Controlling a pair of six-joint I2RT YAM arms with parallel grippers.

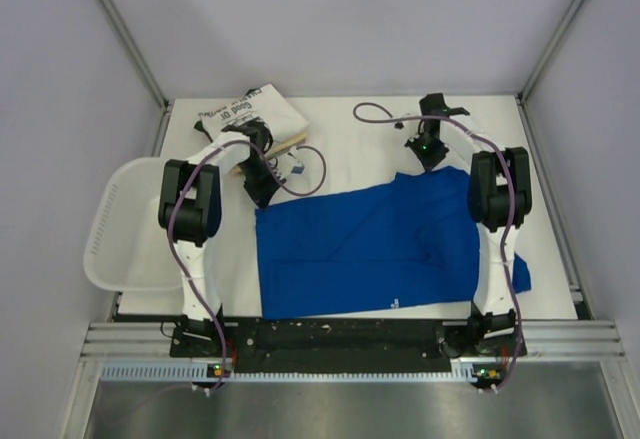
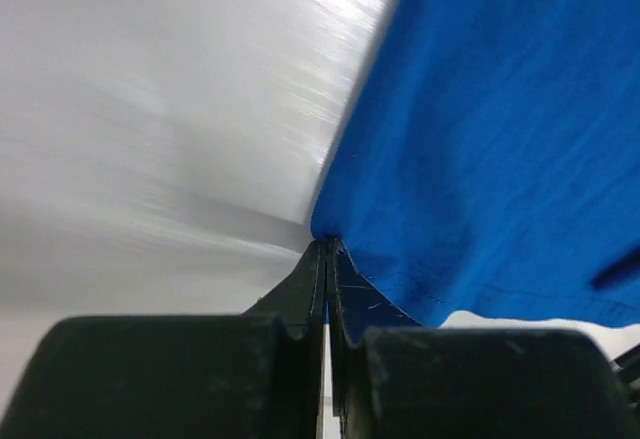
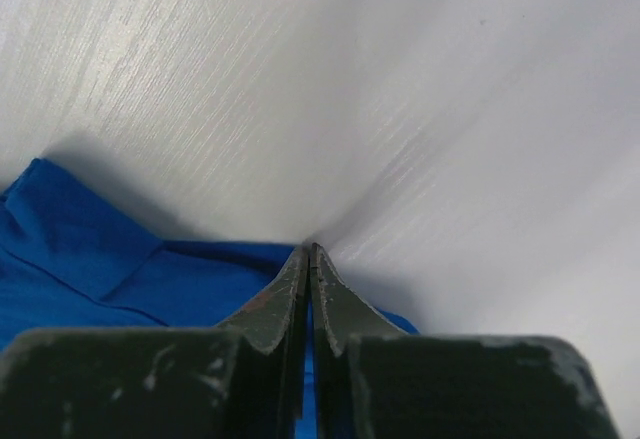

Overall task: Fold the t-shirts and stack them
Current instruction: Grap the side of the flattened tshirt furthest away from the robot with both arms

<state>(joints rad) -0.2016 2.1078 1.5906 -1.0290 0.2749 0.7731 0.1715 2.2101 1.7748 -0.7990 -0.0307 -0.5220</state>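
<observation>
From the top camera I see the blue t-shirt [image 1: 365, 249] spread flat across the middle of the table [image 1: 340, 129], its plain side up, with a bit of cloth trailing out past the right arm at about 4 o'clock. A tiny white mark [image 1: 397, 302] sits near its near hem; I can't read it.

My left gripper [image 1: 262, 191] is down at the shirt's 10 o'clock corner. On the left wrist feed its jaws are pressed fully together, with the blue edge pinched at the tips.

My right gripper [image 1: 428, 154] is at the shirt's far edge, around 1 o'clock. Its wrist feed shows the jaws closed tight, blue cloth caught between them and the bare table beyond.

The white t-shirt [image 1: 255, 114] lies folded at 11 o'clock, at the table's far left. Its black lettering seems to read "Good"; the rest is too small. The white basket [image 1: 115, 229] sits at 9 o'clock, hanging over the left edge.
</observation>
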